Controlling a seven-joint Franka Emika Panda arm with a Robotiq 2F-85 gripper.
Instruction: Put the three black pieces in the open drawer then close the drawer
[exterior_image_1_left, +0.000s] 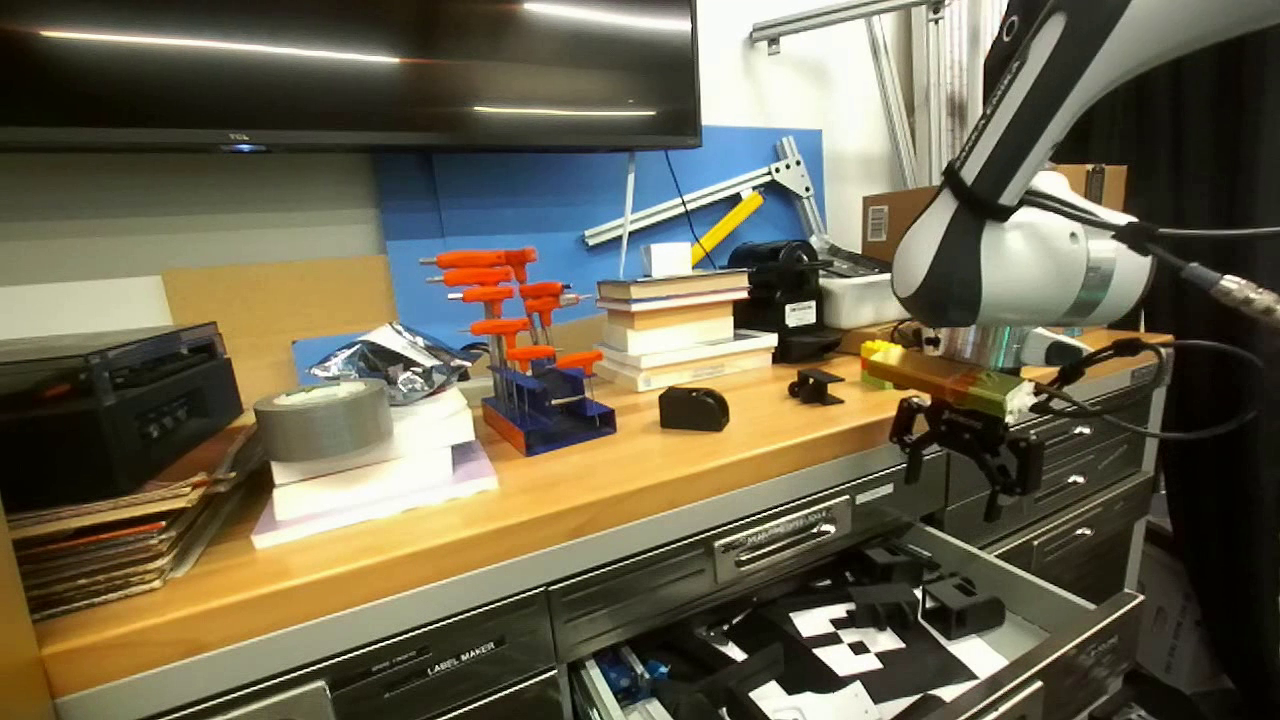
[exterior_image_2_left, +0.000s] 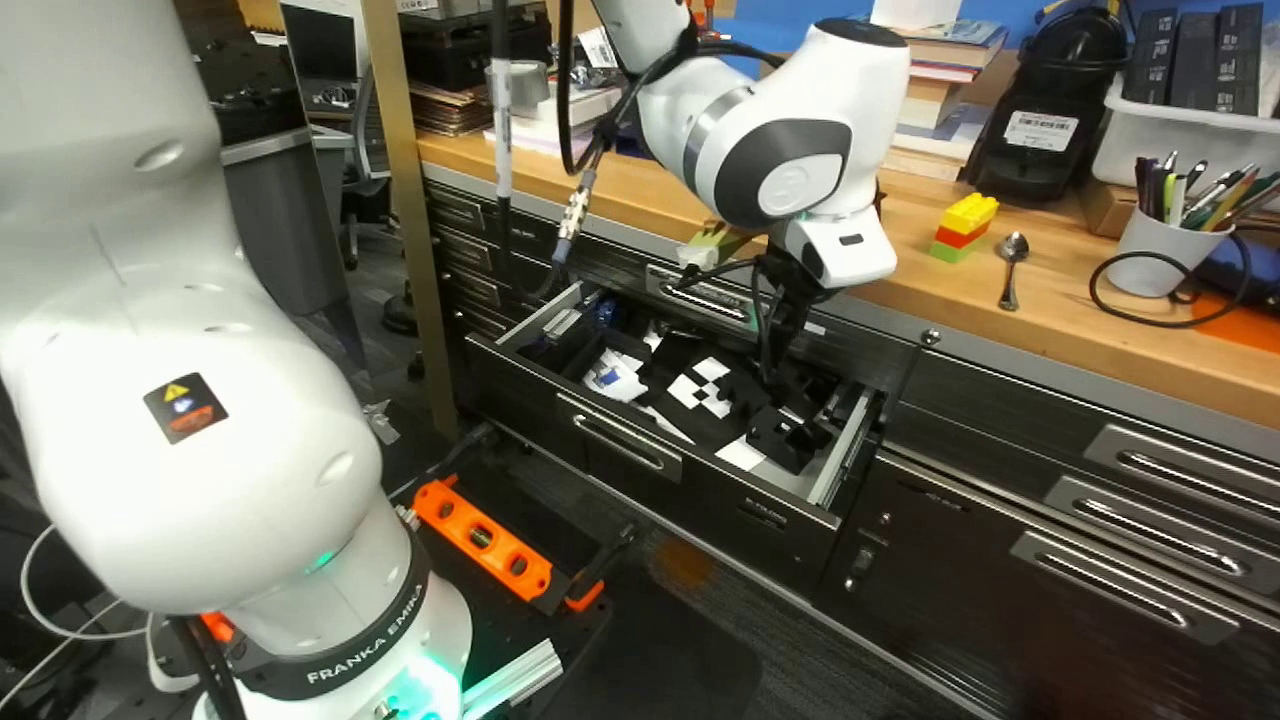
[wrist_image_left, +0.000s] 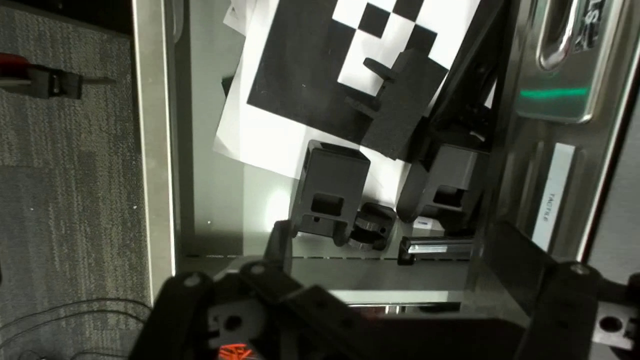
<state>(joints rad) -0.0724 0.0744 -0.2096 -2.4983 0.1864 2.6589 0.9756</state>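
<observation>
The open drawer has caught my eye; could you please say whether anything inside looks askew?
Yes: in the wrist view, the black-and-white checkered sheet lies askew, its edges slanting to the front of the drawer.

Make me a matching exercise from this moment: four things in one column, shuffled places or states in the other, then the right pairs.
Things
1. Low matte-black piece with a rounded side
2. Wide dark-grey metal drawer
3. Black two-fingered gripper
4. Round grey roll of tape

Places or states
A. Pulled open, patterned black-and-white sheets inside
B. On a stack of pale books
C. Jaws apart, gripping nothing
D. On the wooden countertop, beside but apart from the blue tool holder

Right pairs: 1-D; 2-A; 3-C; 4-B
</observation>
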